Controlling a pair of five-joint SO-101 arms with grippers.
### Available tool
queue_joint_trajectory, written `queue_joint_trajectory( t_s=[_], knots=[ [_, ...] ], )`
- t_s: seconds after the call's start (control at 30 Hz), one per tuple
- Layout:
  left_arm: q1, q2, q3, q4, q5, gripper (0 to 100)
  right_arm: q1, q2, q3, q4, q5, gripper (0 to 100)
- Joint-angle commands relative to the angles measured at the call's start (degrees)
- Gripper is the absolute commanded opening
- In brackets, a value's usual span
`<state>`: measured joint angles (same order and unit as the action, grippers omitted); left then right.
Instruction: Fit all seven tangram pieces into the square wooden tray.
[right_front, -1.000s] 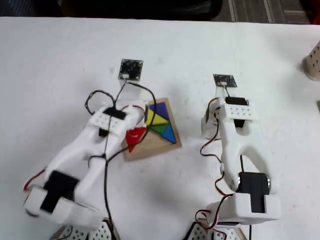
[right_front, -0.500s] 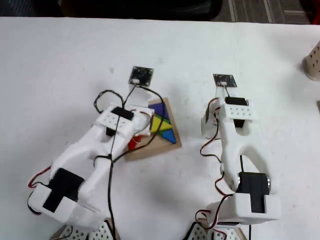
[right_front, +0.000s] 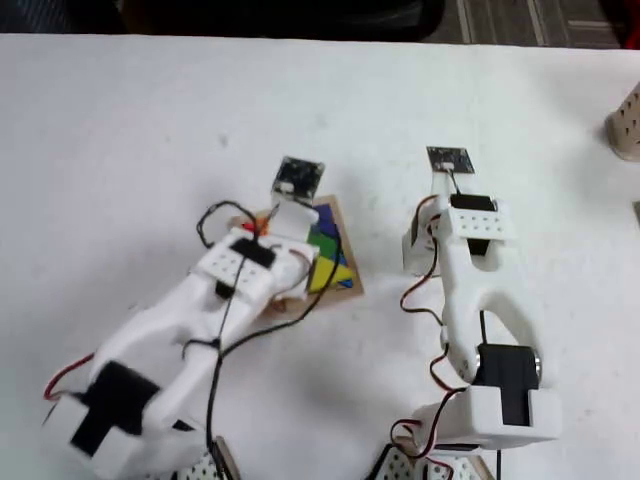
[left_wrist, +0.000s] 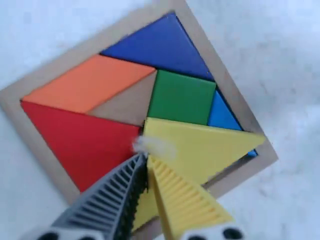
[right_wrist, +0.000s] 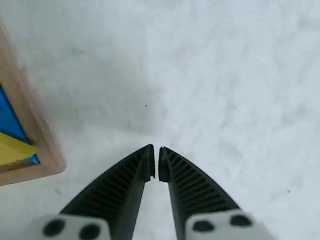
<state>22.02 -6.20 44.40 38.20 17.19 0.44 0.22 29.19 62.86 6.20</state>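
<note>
The square wooden tray (left_wrist: 125, 33) holds a large blue triangle (left_wrist: 155, 47), an orange parallelogram (left_wrist: 85, 82), a red triangle (left_wrist: 85, 145), a green square (left_wrist: 182, 97) and a small blue triangle (left_wrist: 220, 112). A bare triangular gap (left_wrist: 125, 105) is left in the middle. The yellow triangle (left_wrist: 200, 145) lies tilted on top, overhanging the rim. My left gripper (left_wrist: 146, 162) is shut, its tips against the yellow triangle's edge. The left arm (right_front: 240, 270) covers much of the tray (right_front: 350, 265). My right gripper (right_wrist: 155, 162) is shut over bare table beside the tray's corner (right_wrist: 35, 150).
The right arm (right_front: 475, 260) stands right of the tray. A perforated wooden object (right_front: 625, 125) sits at the table's far right edge. Both arm bases are at the near edge. White table lies open to the left and behind the tray.
The left arm has swung to the right and farther over the tray, now hiding the red piece in the high view. The right arm has not moved.
</note>
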Motion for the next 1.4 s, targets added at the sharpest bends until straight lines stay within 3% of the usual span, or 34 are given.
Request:
queue_joint_trajectory(
  t_s=[0.0,0.47,0.57,0.8,1.0,1.27,1.37],
  knots=[
    [1.7,-8.4,5.5,-3.1,0.6,2,0.0,-1.2,-0.2,-0.7,0.8,2.1],
    [2.0,-18.9,7.8,-4.7,0.4,2,0.0,-1.2,0.5,-1.5,0.8,2.1],
    [3.7,-21.1,9.6,-8.1,0.6,2,0.0,-1.2,0.5,-1.5,0.8,2.1],
    [8.3,-8.9,6.7,-15.6,0.7,2,0.0,-1.2,0.5,-1.5,0.8,2.1],
    [8.5,4.4,-0.1,-13.6,0.2,2,0.1,-1.2,0.5,-1.5,0.8,2.1],
    [8.4,-0.1,0.3,-2.5,0.2,2,0.1,-1.2,0.5,-1.5,0.8,2.1],
    [8.0,-1.9,2.0,-1.9,0.2,2,0.1,-1.2,0.5,-1.5,0.8,2.1]
  ],
)
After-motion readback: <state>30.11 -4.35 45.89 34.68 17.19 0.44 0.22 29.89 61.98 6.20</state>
